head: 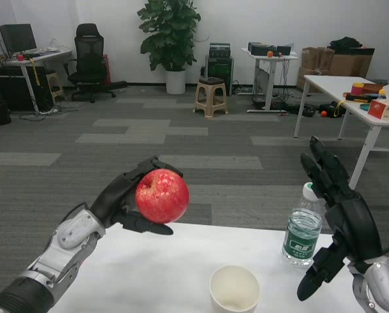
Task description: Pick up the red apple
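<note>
Left hand [126,199] holds red apple [162,195] above table [155,267].
Cup [234,289] below-right of apple, bottle [303,233] farther right; right hand [341,225] fingers spread, empty.

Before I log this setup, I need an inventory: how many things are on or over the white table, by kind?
Apple, held by the left hand: 1
Water bottle: 1
Paper cup: 1
Total: 3
The right hand holds nothing.

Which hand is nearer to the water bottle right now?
Right. The right hand is raised open just beside the water bottle; the left hand holds the red apple across the table.
</note>
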